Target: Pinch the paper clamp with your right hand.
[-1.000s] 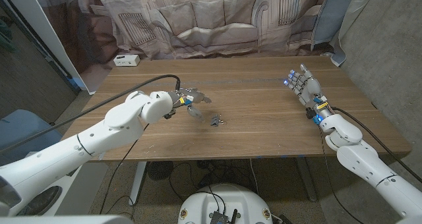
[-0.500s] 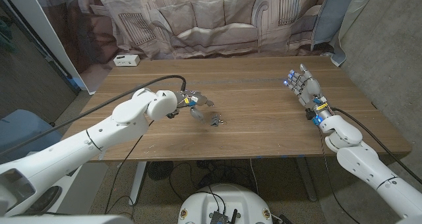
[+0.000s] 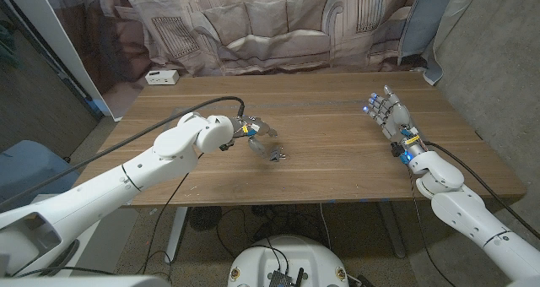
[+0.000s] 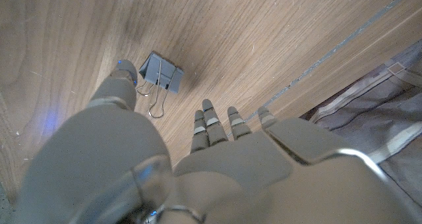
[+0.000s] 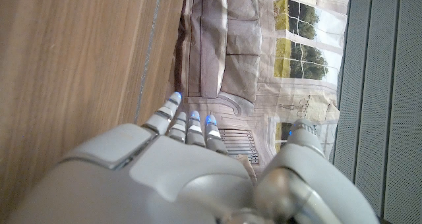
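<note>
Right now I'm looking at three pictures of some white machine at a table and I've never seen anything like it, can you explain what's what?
It is a robot with two white arms, each ending in a five-finger hand, at a brown wooden table. The wide picture comes from a camera on its head, looking down. The other two come from cameras on the wrists, looking along the palm of each hand.

A small dark metal paper clamp with wire handles lies on the table. The left hand hovers close to it, its fingers spread, holding nothing. The right hand is far off near the table's right side, open and empty. A small white box sits at the far left corner.
</note>
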Robot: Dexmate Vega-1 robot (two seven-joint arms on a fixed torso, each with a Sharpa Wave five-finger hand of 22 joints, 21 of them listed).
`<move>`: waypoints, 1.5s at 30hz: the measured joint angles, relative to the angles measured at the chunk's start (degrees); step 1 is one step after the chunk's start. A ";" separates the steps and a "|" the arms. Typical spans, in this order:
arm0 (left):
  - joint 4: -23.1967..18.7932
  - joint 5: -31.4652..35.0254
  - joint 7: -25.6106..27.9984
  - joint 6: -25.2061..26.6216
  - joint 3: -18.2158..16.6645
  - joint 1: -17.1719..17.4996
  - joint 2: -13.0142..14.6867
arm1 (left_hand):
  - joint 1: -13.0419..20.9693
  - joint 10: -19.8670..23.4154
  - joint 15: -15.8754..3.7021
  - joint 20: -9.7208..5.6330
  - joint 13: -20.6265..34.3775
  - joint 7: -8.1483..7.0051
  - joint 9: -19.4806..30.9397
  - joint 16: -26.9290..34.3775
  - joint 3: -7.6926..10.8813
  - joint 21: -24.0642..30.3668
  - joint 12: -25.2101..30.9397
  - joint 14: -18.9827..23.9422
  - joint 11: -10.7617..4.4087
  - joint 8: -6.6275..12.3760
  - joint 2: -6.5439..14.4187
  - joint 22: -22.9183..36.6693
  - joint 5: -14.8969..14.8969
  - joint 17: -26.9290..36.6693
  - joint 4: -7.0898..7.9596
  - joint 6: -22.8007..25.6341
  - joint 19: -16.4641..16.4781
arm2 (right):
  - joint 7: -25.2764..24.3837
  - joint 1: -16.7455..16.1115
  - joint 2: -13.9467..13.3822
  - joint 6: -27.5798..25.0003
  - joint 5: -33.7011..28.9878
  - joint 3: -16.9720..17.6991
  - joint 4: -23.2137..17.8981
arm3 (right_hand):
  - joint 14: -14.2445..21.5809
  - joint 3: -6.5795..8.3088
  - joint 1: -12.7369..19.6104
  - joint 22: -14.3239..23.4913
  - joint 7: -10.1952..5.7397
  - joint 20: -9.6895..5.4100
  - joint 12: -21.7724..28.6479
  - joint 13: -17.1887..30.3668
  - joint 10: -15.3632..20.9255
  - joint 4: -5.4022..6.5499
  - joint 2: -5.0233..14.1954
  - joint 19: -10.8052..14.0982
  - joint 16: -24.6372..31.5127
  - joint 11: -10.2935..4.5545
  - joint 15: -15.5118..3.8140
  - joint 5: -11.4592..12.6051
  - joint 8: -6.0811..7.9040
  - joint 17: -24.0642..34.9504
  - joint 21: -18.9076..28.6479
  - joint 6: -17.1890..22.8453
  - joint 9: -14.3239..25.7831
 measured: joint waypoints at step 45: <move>6.77 2.59 -1.07 -2.53 4.47 -3.09 -4.93 | 1.76 4.00 0.82 0.43 0.27 -0.72 -0.01 1.72 0.59 0.43 1.86 6.14 -1.34 1.33 1.29 0.27 0.00 -0.01 -0.12 4.81 3.26 | 1.97 0.74 0.69 0.45 1.34 -0.09 2.07 | 0.21 0.00 0.23 0.00 0.00 0.00 0.22 -0.01 0.00 0.00 -0.23 0.01 0.00 0.01 -0.21 0.00 0.00 0.01 0.00 0.62 0.00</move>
